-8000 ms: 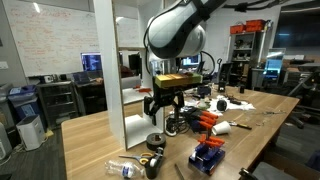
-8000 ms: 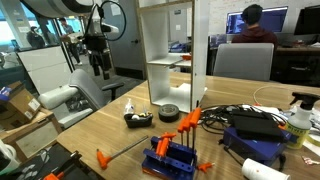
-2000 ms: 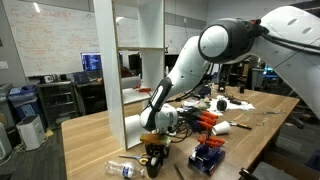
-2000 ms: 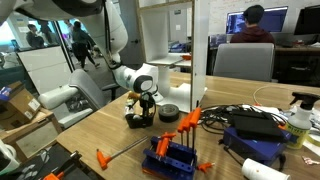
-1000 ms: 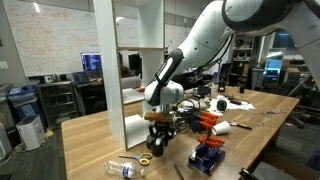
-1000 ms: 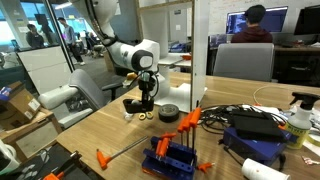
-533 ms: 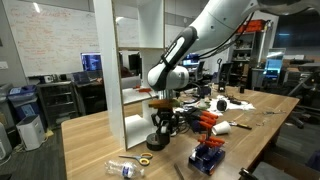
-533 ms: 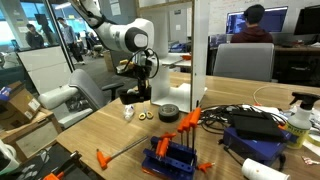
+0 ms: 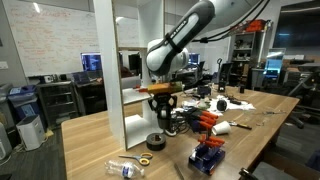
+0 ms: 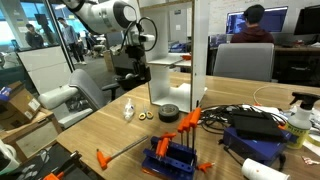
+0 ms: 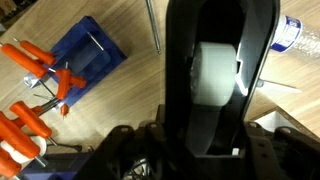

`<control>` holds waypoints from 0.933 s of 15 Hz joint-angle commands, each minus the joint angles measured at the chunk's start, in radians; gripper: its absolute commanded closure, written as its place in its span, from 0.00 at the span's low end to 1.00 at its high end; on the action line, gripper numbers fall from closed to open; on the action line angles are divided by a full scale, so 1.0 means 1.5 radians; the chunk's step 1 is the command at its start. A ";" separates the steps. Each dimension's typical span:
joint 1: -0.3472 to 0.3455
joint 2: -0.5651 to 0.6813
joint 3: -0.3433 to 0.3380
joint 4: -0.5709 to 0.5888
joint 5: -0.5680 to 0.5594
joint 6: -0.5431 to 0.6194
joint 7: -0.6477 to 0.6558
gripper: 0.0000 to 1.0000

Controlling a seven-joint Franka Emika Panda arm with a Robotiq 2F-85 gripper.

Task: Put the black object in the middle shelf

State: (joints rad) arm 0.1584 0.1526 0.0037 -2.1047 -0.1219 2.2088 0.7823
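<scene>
My gripper hangs above the wooden table, in front of the tall white shelving unit, and is shut on the black object. In an exterior view the gripper is level with the middle shelf and off to one side of it, outside the unit. The wrist view is filled by the black object, a dark frame with a white roll inside it, standing up out of my gripper. The middle shelf has a red-orange thing on it.
A flat black roll lies on the table by the shelf's foot, with yellow-handled scissors and a clear bottle nearby. A blue rack with orange-handled hex keys stands close. Cables and tools crowd the far side.
The gripper has risen from just above the table to middle-shelf height, carrying the black object with it. The black roll and scissors stayed on the table.
</scene>
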 commanded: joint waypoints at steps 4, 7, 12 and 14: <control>0.009 -0.088 0.045 -0.012 -0.070 0.067 0.014 0.69; 0.011 -0.088 0.064 -0.005 -0.096 0.115 0.021 0.69; 0.017 -0.044 0.078 0.022 -0.154 0.180 0.047 0.69; 0.019 -0.024 0.073 0.035 -0.185 0.196 0.055 0.69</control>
State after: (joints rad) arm 0.1796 0.0773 0.1204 -2.1001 -0.3301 2.4602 0.8287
